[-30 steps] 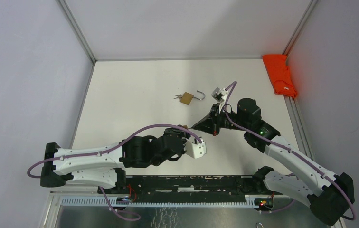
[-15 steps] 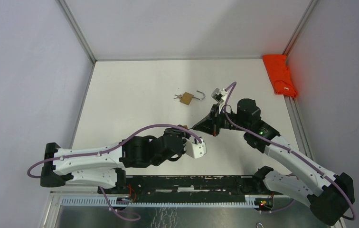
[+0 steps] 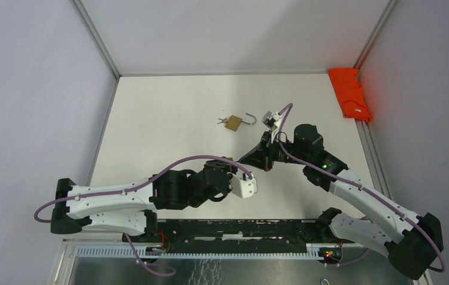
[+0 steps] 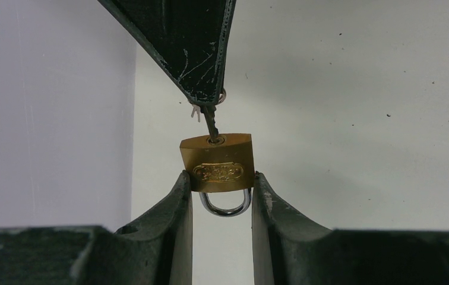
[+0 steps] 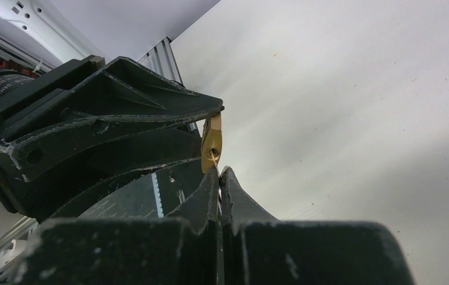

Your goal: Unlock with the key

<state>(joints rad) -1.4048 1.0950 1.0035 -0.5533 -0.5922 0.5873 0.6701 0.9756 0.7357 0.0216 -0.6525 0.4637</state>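
Above the near middle of the white bench (image 3: 168,113), the left hand (image 4: 221,178) was pinching the small brass padlock with the steel shackle (image 4: 217,161) by its two narrow sides. The shackle pointed back toward the wrist and both its legs looked seated, so I judged the lock not yet opened. The right hand (image 5: 219,173) had its fingers pressed together on the thin metal key (image 4: 211,126), whose tip stood in the keyhole. How deep it sat, I could not tell.

Several things could fail from this point. In the left wrist view the key leaned a little against the axis of the lock. If it was turned like this, the blade could bind or slip between the fingers. The lock was kept only by friction on its sides, so the turning force could rotate the body inside the left hand, or a push could drive it backward out of the grip.

Another brass padlock with an open shackle (image 3: 234,123) lay on the bench well apart, and was no obstacle.
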